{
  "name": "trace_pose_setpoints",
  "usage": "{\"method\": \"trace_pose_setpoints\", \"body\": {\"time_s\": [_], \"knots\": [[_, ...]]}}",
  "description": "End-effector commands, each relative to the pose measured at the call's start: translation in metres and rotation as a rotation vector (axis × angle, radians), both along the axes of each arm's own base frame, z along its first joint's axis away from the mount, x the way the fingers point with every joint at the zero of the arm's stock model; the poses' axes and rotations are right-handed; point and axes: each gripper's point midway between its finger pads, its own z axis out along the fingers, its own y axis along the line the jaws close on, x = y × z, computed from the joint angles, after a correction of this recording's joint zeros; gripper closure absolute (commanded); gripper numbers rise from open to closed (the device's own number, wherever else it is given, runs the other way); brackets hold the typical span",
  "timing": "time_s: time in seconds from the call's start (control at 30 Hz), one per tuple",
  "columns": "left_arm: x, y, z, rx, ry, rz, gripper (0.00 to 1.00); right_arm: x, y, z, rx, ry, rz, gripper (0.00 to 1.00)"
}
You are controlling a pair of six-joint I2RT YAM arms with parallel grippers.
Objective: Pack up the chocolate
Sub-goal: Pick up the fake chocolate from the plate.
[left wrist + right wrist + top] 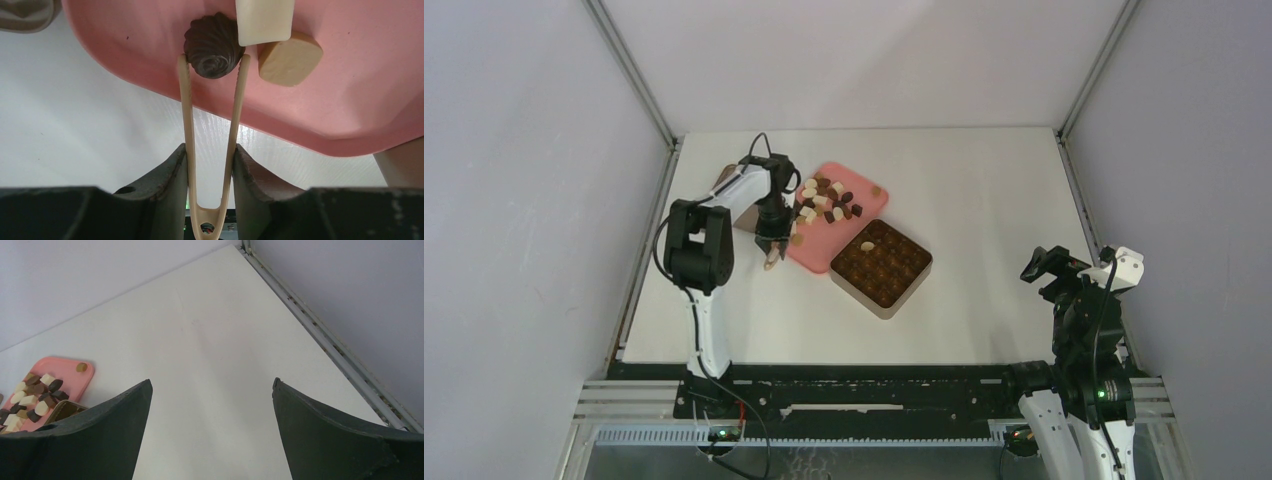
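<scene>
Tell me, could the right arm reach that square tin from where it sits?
Probably yes. The right end effector is open and empty, bare table lies between it and the tin, and the left arm is busy over the pink tray.

The white desk (994, 200) lay open across its right half and far strip. Left of centre, a pink rounded plastic tray (816, 250) heaped with small brown and cream chocolates (829, 205) and a square tan tin with dark gridded insert (858, 293) just beside it blocked the way. The left gripper (772, 243), fingers (165, 185) pressed on thin wooden tongs (186, 125), crowded the tray's left edge.
</scene>
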Motion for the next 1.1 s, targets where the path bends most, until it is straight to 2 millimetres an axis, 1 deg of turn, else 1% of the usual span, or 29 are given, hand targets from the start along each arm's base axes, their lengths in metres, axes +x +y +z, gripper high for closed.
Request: {"method": "trace_pose_setpoints", "body": {"time_s": [0.0,0.1,0.43,0.6,0.83,0.93,1.07], "knots": [[0.014,-0.004,0.029,-0.014,-0.086,-0.024,0.69,0.002,0.000,0.006,-0.013,-0.027,0.006,0.02],[0.013,-0.004,0.039,-0.021,-0.109,-0.025,0.74,0.002,0.000,0.007,-0.013,-0.028,0.006,0.02],[0.000,-0.010,0.062,-0.059,-0.158,-0.051,0.79,0.003,0.001,0.006,-0.013,-0.025,0.007,0.02],[-0.013,-0.034,0.075,-0.135,-0.178,-0.109,0.78,0.003,0.001,0.006,-0.013,-0.024,0.009,0.02],[-0.038,-0.068,0.088,-0.185,-0.188,-0.221,0.78,0.003,0.001,0.006,-0.013,-0.027,0.010,0.02],[-0.052,-0.084,0.091,-0.201,-0.185,-0.280,0.77,0.003,0.001,0.007,-0.013,-0.029,0.009,0.02],[-0.068,-0.101,0.092,-0.211,-0.176,-0.341,0.76,0.002,0.001,0.007,-0.012,-0.030,0.010,0.02]]}}
